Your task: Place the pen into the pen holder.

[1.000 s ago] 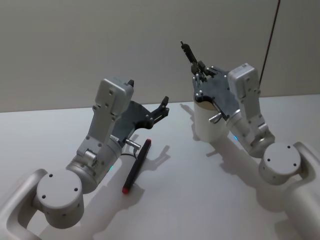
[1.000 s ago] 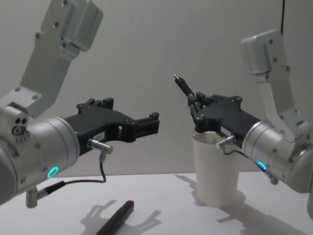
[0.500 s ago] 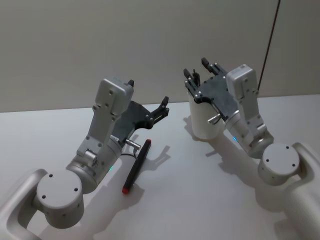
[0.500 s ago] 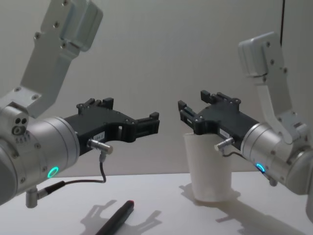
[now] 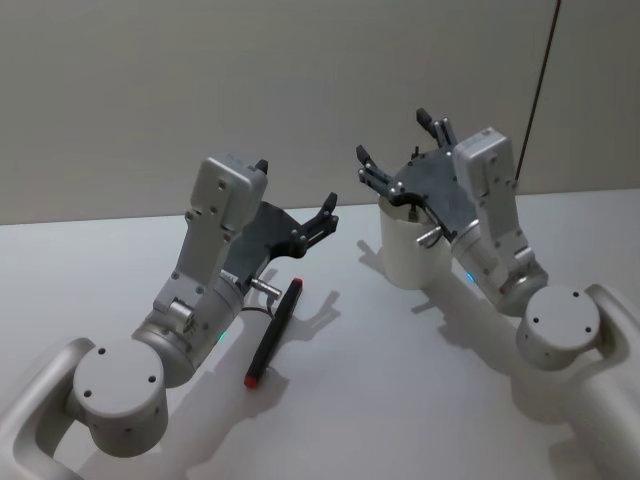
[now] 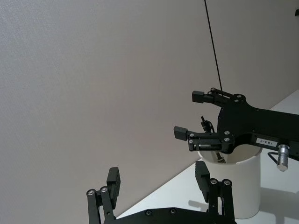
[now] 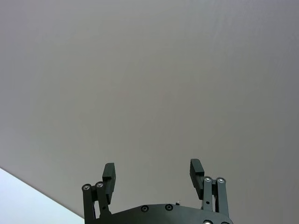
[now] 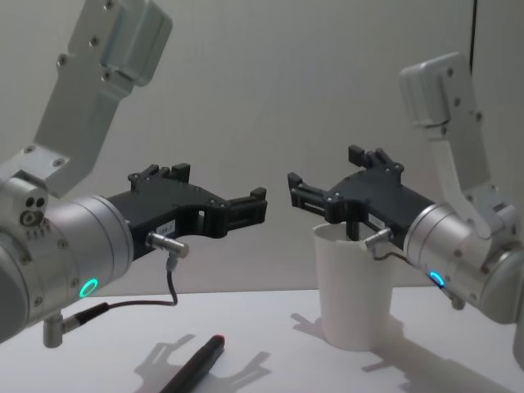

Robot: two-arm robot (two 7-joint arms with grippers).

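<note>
The pen holder (image 5: 408,258) (image 8: 352,296) (image 6: 239,186) is a white paper cup standing upright on the table at the right. A dark pen (image 6: 203,123) (image 8: 351,228) stands inside it, its top poking above the rim. My right gripper (image 5: 394,142) (image 8: 323,169) (image 6: 189,114) (image 7: 153,169) hovers just above the rim, open and holding nothing. A second pen (image 5: 275,328) (image 8: 197,368), black with a red end, lies flat on the table. My left gripper (image 5: 296,188) (image 8: 217,190) (image 6: 158,173) hangs open above that pen, apart from it.
The white table (image 5: 380,380) (image 8: 270,327) meets a plain grey wall (image 5: 200,80) close behind the cup. A thin dark cable (image 5: 540,70) (image 6: 212,42) runs down the wall at the right. A cable from my left wrist droops toward the table (image 8: 169,295).
The right gripper held the dark pen above the cup several seconds ago; its fingers have opened and the pen now stands in the cup. The left arm has not moved.
</note>
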